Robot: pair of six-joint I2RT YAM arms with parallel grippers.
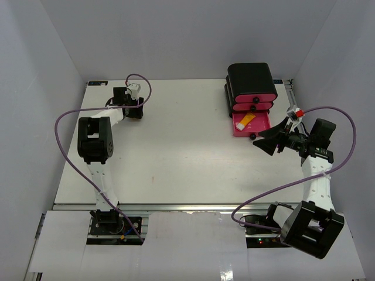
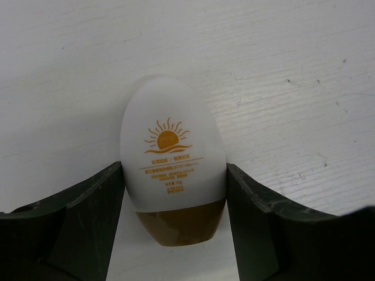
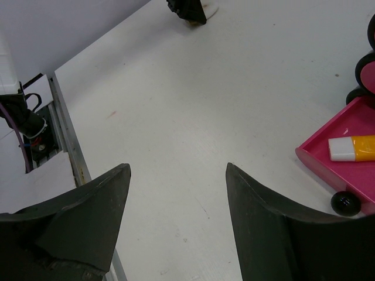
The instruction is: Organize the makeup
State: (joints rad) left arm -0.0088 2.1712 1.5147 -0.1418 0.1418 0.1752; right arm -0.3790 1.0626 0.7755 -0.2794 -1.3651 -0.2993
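My left tool (image 2: 174, 168) has its two dark fingers (image 2: 99, 205) pressed flat against the flanks of a white egg-shaped plastic bottle (image 2: 173, 134) with a brown cap and an orange sun print. The bottle lies on the white surface (image 2: 293, 88) at its far left side, well apart from the black box (image 1: 252, 79) with pink drawers at the far right. The hold sits at the widest part, just above the cap; how hard it squeezes I cannot tell.

I judge the bottle light and stiff. Its shell is smooth and curves away in both directions, though, so it could squirt out forward or twist once lifted. Taking it across the broad belly, as now, looks right to me. Nearer the rounded tip the fingers would slide off.

My right tool (image 3: 177, 170) hangs wide and empty above the surface, just beside the pulled-out pink plastic drawer (image 3: 328, 167), where an orange tube with a white cap (image 3: 354, 147) already lies.
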